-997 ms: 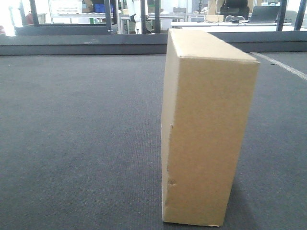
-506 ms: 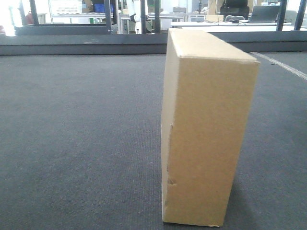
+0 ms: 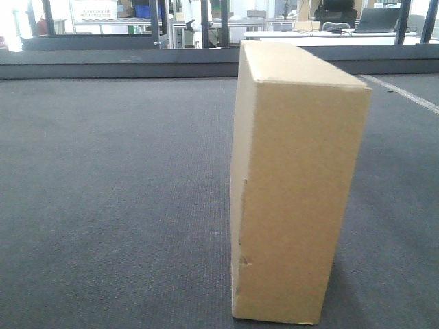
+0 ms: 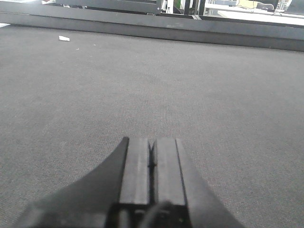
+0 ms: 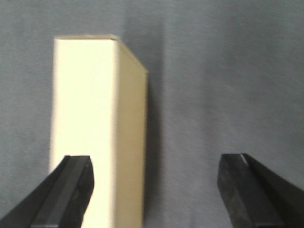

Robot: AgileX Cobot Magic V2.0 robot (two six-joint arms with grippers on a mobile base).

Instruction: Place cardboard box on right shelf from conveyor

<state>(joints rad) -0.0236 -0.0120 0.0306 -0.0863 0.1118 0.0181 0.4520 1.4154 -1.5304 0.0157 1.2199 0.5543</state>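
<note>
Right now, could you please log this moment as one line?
cardboard box: on edge on conveyor, ungripped | left fingers: shut, low over conveyor | right fingers: open, above box

- small white scrap of litter [image 4: 64, 38], around 10 o'clock in the left wrist view, lying flat on its own
- black padded office chair [image 3: 336, 12], up at 1 o'clock in the front view, cut off by the top edge
- dark slanted laptop-looking panel [image 3: 378, 19], just right of the chair
- long white tabletop [image 3: 315, 34], under both of those
- blue plastic bin [image 3: 144, 10], 11 o'clock
- white mesh basket [image 3: 92, 9], just left of the bin
- dark vertical metal posts [image 3: 155, 20], standing across the 12 o'clock background
</note>
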